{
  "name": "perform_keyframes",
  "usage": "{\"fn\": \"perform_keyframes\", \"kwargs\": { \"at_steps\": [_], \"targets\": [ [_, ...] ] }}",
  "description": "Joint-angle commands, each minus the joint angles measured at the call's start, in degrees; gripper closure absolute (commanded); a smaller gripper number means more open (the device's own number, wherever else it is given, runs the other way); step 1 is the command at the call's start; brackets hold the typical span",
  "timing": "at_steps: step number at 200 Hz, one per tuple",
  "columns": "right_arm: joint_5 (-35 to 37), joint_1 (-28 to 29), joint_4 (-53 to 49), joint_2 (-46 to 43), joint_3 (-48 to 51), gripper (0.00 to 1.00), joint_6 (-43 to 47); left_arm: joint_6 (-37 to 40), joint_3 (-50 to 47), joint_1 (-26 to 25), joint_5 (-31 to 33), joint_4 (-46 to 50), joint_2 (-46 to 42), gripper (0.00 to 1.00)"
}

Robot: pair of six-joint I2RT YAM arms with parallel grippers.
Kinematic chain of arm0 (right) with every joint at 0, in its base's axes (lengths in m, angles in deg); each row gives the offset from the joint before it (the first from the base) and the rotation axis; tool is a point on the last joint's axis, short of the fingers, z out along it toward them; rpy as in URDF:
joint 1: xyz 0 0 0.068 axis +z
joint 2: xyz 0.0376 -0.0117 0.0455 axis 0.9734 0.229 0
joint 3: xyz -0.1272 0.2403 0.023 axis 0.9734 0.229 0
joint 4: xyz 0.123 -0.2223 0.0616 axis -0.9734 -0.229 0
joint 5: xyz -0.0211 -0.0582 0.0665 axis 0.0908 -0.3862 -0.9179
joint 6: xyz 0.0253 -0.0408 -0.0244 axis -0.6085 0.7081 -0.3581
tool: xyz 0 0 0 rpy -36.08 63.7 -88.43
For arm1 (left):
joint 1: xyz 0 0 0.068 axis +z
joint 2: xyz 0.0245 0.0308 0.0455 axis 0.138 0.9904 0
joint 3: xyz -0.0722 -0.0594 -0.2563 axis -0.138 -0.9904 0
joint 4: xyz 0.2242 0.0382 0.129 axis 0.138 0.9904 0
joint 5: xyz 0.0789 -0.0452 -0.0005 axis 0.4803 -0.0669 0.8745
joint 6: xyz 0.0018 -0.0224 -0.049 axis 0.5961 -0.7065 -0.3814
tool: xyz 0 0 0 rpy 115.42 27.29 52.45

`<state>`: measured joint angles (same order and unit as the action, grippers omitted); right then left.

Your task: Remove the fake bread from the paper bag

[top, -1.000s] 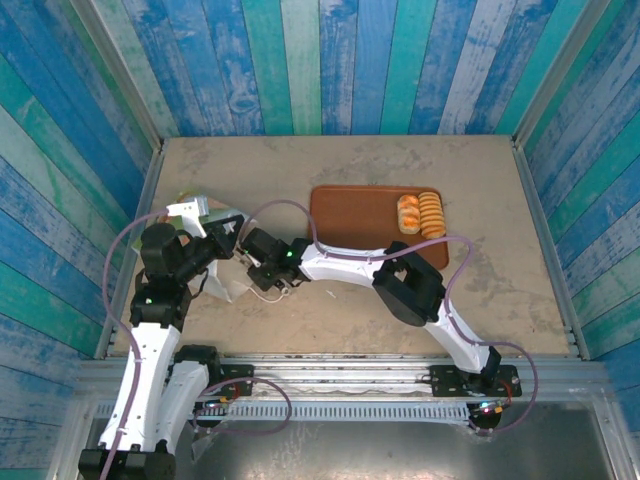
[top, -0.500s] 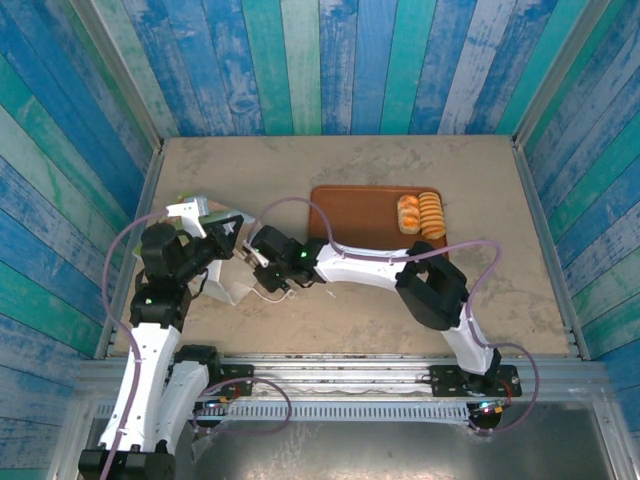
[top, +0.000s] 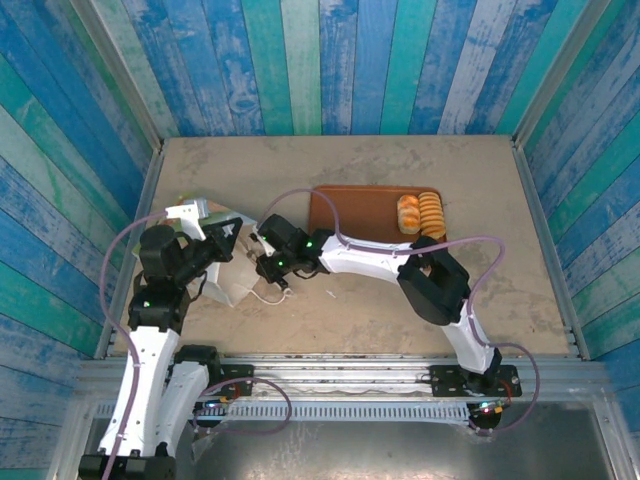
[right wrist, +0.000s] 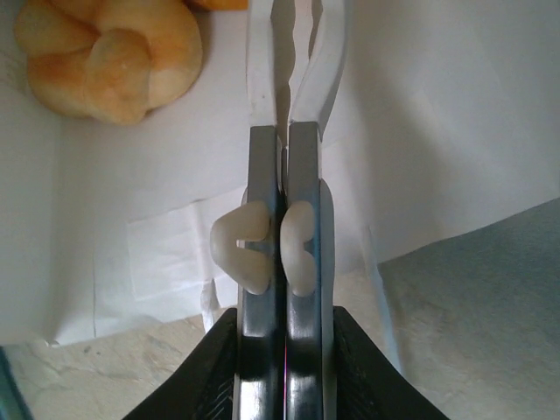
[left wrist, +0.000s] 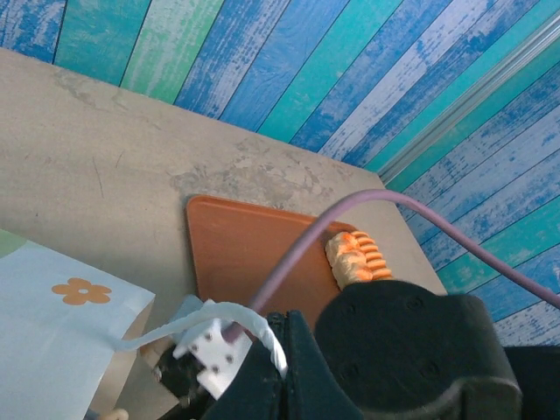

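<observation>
Bench: a sandy, worn surface inside walls of blue and green planks.
Tray: flat and brown, at the middle of the bench, to the right of the bag.
Paper bag: white, on the left part of the bench near the left arm, with its mouth turned toward the tray. In the left wrist view its side is pale and carries an orange flower print.
Left gripper: it is above the mouth of the bag. The jaws are closed. In the left wrist view a white loop handle runs into them, so they pinch the bag by this handle.
Right gripper: the right arm reaches across the bench in front of the tray to the bag's mouth. In the right wrist view the gripper points into the white inside of the bag. The jaws are narrow, almost together, with only a thin slit between them. A strip of white paper stands just at the tips; I cannot tell if it is pinched.
Other handle: a white loop lying on the bench just beside the right gripper, on the near side.
Fake bread, in the bag: a knotted golden bun lies on the paper inside, ahead and to the left of the right jaws, apart from them.
Fake bread, on the tray: a rounder piece and a ridged roll lie side by side at the right end.
</observation>
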<state>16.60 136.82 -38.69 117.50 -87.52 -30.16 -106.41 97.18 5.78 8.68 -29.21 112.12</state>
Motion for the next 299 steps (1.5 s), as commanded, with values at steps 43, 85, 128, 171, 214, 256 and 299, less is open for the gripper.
{"fn": "perform_keyframes", "kwargs": {
  "at_steps": [43,85,128,171,214,256,299],
  "targets": [
    [-10.4,-0.7,6.3,2.1,-1.0,0.67,-12.8,4.0,3.4,-0.2,-0.4,3.8,-0.9,1.00],
    [-11.2,-0.6,8.4,2.7,-0.6,0.65,-16.8,5.3,3.5,-0.1,-0.3,5.0,-1.2,1.00],
    [-11.5,-0.6,10.2,2.3,0.8,0.62,-18.8,6.9,4.0,-0.2,0.7,7.2,-1.6,1.00],
    [-11.2,-0.6,12.0,1.8,1.3,0.59,-20.9,7.6,3.6,-0.2,0.9,8.4,-1.8,1.00],
    [-3.8,-0.8,12.5,0.4,2.3,0.55,-26.3,7.3,3.6,-0.2,1.0,8.4,-1.7,1.00],
    [-5.8,-0.7,17.7,2.8,0.2,0.55,-32.6,7.4,4.1,-0.2,0.8,8.7,-1.4,1.00],
    [-7.0,-0.8,20.3,6.3,-1.6,0.55,-37.4,7.7,4.1,-0.2,0.6,9.3,-1.7,1.00]
  ]
}}
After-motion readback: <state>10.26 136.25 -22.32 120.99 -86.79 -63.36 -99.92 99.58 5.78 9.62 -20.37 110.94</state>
